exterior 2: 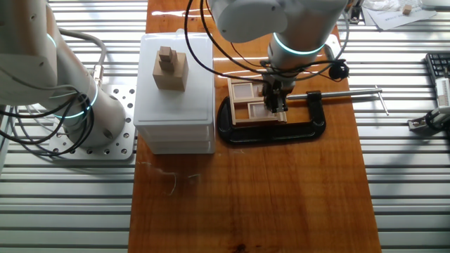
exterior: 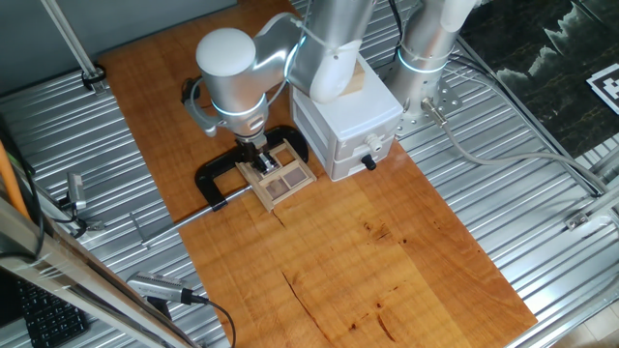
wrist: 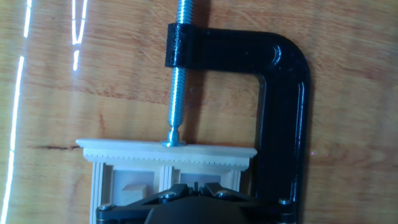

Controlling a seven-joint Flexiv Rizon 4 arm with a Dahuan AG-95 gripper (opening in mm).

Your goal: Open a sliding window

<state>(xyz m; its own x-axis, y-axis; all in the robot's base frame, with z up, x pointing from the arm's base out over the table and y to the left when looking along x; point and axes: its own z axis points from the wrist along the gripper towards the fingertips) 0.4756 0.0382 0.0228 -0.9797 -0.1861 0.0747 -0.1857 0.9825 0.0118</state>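
The sliding window (exterior: pixel 285 177) is a small light-wood frame with brown panes, lying flat on the wooden table. It also shows in the other fixed view (exterior 2: pixel 246 102) and, in part, in the hand view (wrist: pixel 168 153). My gripper (exterior: pixel 261 160) points straight down onto the window's upper-left part, and the other fixed view shows it (exterior 2: pixel 275 107) over the window's right side. In the hand view the gripper (wrist: pixel 194 185) has its jaws drawn close together with only a thin slit between them. The fingertips touch or nearly touch the window. The panes beneath them are hidden.
A black C-clamp (exterior: pixel 215 182) (exterior 2: pixel 281 131) (wrist: pixel 281 93) lying flat on the table holds the window, its screw (wrist: pixel 177 74) pressing on the frame's edge. A white box with drawers (exterior: pixel 348 126) (exterior 2: pixel 176 105) stands right beside it, with wooden blocks (exterior 2: pixel 170 69) on top. The arm's base (exterior 2: pixel 63 105) is behind it.
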